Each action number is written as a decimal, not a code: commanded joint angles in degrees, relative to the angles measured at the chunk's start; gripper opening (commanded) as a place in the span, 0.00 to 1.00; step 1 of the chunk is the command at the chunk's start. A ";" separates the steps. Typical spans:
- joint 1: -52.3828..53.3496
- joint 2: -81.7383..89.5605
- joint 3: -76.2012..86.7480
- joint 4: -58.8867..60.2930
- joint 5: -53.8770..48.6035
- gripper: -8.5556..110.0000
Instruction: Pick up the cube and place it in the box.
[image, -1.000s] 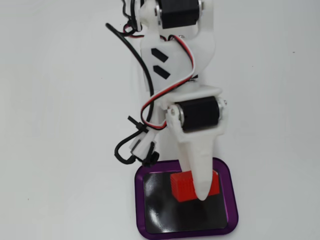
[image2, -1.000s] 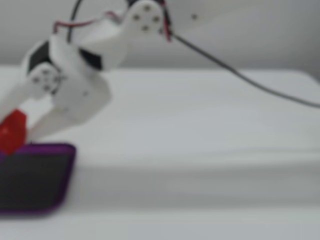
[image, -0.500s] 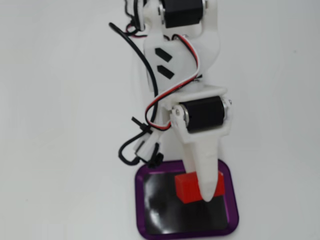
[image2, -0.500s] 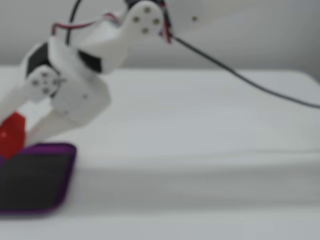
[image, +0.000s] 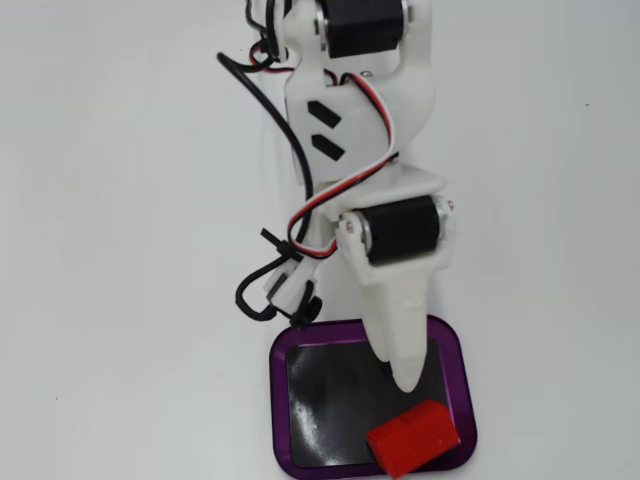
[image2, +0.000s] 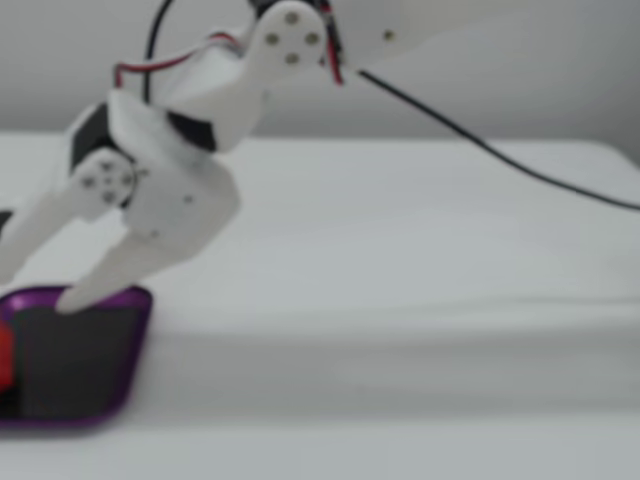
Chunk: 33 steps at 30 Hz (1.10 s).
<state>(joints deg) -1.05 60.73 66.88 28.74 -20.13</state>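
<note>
The red cube (image: 413, 437) lies tilted in the lower right corner of the box (image: 277, 400), its edge over the purple rim. In the side-on fixed view only a red sliver of the cube (image2: 3, 355) shows at the left edge, inside the box (image2: 140, 310). My white gripper (image: 405, 375) hangs over the box's black bottom, apart from the cube. Side-on, the gripper (image2: 35, 285) is open, its two fingers spread with nothing between them, the lower fingertip (image2: 65, 300) just above the rim.
Black and red-white cables (image: 265, 300) loop off the arm's left side, close to the box's upper left corner. A black cable (image2: 500, 160) runs across the white table toward the right. Bare white table surrounds the box.
The gripper opened and let go of the cube, which dropped from between the fingers to the box's lower right corner. The gripper sank slightly and drew back.
</note>
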 joint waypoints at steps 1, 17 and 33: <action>0.26 2.72 -2.46 0.79 0.00 0.18; -0.26 32.96 -1.49 23.55 0.44 0.18; 0.44 68.82 6.94 51.42 0.70 0.18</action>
<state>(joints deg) -1.05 122.70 70.14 79.28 -20.04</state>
